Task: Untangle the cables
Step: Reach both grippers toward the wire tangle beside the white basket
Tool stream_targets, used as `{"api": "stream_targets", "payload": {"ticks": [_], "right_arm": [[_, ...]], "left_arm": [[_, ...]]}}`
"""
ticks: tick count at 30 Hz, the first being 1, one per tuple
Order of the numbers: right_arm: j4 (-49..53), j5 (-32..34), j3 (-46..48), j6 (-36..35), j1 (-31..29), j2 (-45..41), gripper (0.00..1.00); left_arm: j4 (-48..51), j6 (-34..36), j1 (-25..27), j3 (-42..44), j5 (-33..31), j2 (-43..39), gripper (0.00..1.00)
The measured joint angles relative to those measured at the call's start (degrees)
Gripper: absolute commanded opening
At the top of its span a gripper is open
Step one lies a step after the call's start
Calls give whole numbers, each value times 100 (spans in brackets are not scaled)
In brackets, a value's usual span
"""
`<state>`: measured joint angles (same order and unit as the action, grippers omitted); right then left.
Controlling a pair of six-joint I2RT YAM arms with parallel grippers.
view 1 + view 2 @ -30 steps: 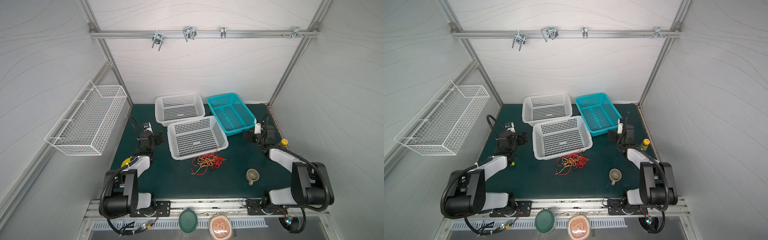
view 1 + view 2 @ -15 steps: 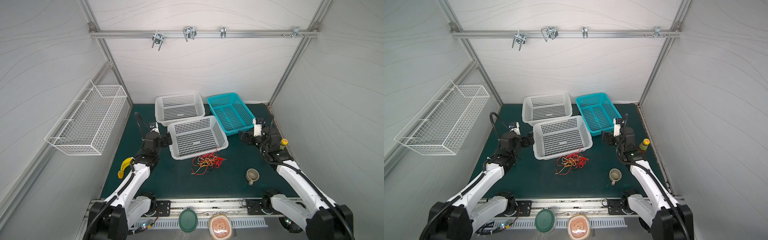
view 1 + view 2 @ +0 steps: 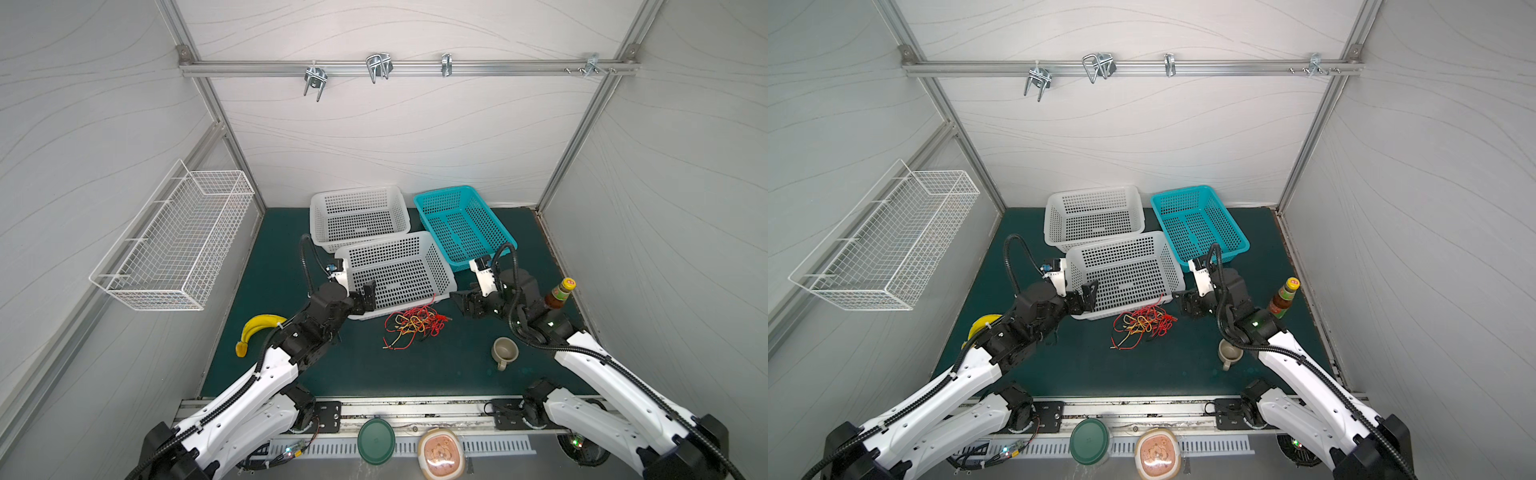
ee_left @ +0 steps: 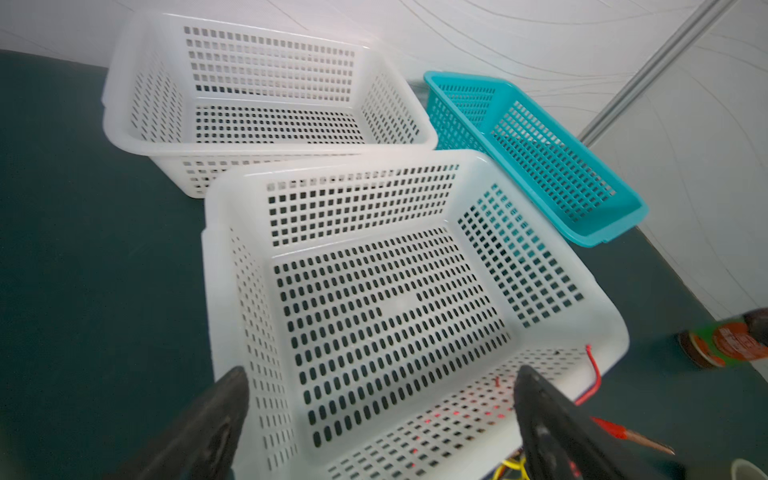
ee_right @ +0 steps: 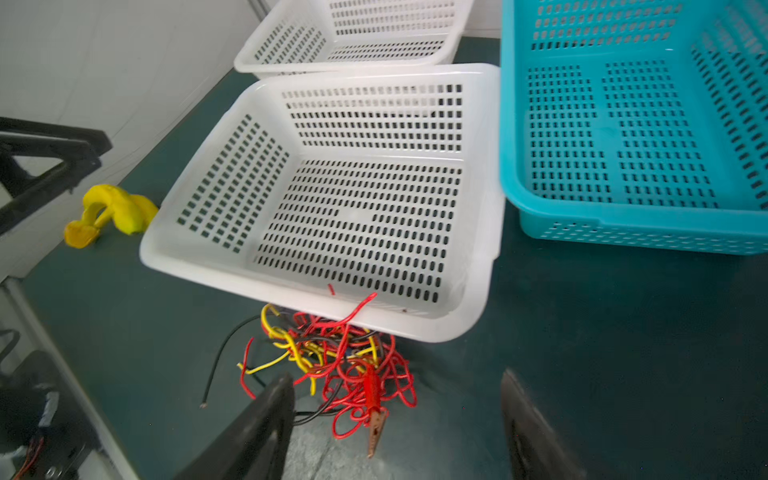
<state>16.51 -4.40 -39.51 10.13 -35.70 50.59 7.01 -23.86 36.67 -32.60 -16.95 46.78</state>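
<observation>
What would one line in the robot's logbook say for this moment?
cables: tangled heap on mat, one red end over nearer white basket rim | left fingers: open, empty | right fingers: open, empty, beside cables

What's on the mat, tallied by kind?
Baskets: 3 (far white basket, near white basket, teal basket)
Cable tangle: 1
Banana: 1
Mug: 1
Bottle: 1
Total: 7

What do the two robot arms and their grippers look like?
The left arm and right arm have white shells, black joints and black ribbed hoses. The left gripper and right gripper have black tapering fingers.
</observation>
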Motion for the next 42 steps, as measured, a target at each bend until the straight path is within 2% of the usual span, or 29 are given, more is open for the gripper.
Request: {"api": "stream_targets", "payload": {"ticks": [6, 13, 23, 27, 34, 42], "right_arm": [[-37, -227, -173, 57, -761, 439, 50], [-367, 111, -378, 105, -1799, 1624, 34], [-708, 787, -1224, 299, -2361, 3429, 32], [-704, 1005, -1615, 343, -2487, 3939, 26], [-649, 1279, -1797, 313, -2535, 4205, 25], [-466, 1698, -1685, 142, -2535, 4105, 24]], "left_arm": [[260, -437, 538, 125, -330, -153, 99], [446, -761, 605, 651, -330, -962, 99], [1340, -964, 610, 715, -31, -2269, 100], [1624, -970, 610, 715, 26, -2551, 99], [1869, -940, 610, 715, 42, -2575, 100], [1751, -931, 612, 713, 70, -2090, 100]]}}
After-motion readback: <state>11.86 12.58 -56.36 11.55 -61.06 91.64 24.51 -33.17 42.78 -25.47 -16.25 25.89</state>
